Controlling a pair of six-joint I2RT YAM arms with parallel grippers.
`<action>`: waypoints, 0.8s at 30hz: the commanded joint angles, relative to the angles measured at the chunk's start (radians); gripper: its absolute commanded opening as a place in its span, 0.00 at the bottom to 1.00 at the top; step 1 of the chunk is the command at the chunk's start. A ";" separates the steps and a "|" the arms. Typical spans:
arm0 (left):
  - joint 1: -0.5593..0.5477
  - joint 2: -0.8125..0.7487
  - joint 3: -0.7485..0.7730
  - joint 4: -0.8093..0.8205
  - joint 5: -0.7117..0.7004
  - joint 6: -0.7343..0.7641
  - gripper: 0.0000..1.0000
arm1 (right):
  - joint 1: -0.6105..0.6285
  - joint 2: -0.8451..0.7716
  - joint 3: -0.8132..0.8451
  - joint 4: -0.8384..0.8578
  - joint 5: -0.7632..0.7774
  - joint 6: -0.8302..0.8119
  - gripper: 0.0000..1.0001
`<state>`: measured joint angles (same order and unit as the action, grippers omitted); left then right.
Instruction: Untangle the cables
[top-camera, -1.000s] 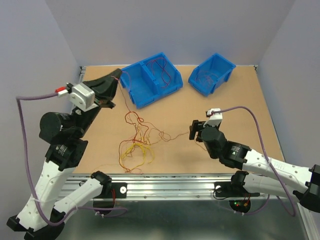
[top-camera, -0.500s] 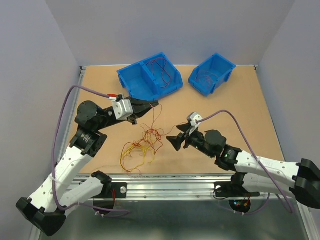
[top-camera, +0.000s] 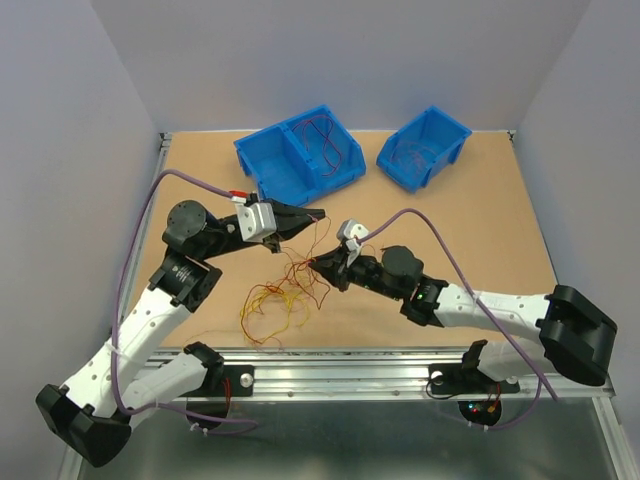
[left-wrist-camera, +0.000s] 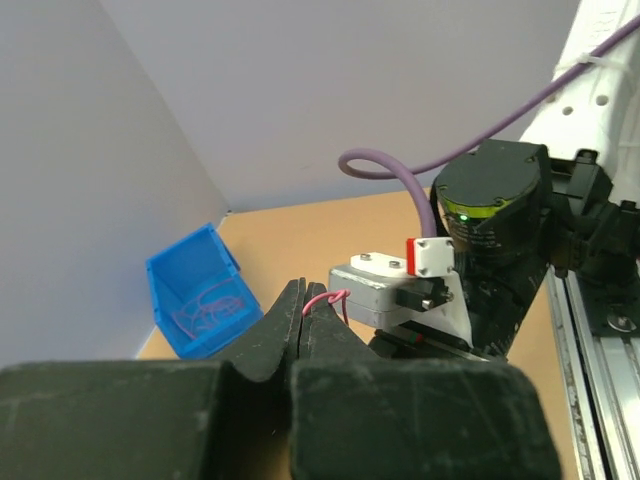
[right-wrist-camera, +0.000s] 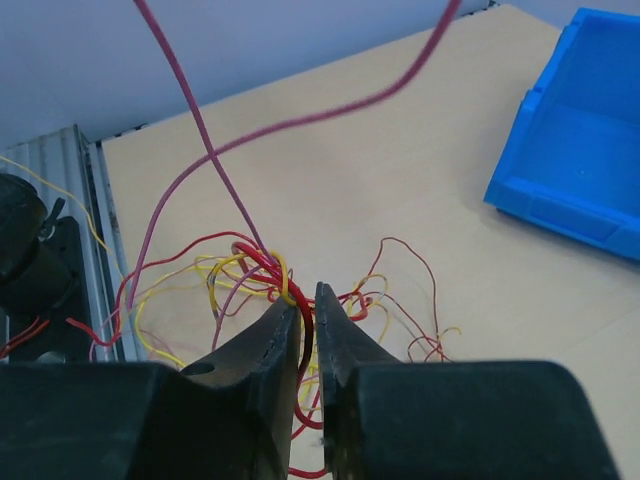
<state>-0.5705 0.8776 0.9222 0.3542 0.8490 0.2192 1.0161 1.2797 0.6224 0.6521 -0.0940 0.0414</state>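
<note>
Cables (top-camera: 285, 298): red, yellow and orange tangle on the counter (top-camera: 480, 220), near its front edge, between both tools.
Large blue bin (top-camera: 285, 195): at the back.
Small blue bin (top-camera: 405, 176): just right of it.
Left tool (left-wrist-camera: 305, 295): pressed together, pinching one pink strand.
Right tool (right-wrist-camera: 308, 292): pinching red and yellow strands in the tangle.

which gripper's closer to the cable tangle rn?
Right. The right gripper has its tips in the cable tangle, strands between them. The left gripper sits beyond the tangle toward the big blue bin, pinching a pink strand.
</note>
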 joint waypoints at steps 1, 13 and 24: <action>-0.005 -0.058 -0.006 0.062 -0.100 0.005 0.00 | 0.009 -0.008 0.036 0.080 0.028 -0.012 0.16; 0.034 -0.184 -0.098 0.218 -0.885 -0.102 0.00 | 0.007 -0.259 -0.059 -0.248 0.574 0.208 0.01; 0.096 -0.197 -0.109 0.244 -1.122 -0.161 0.00 | 0.009 -0.500 -0.063 -0.649 0.825 0.394 0.00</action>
<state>-0.4793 0.6838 0.8078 0.5163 -0.1680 0.0784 1.0168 0.8135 0.5720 0.1131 0.6144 0.3573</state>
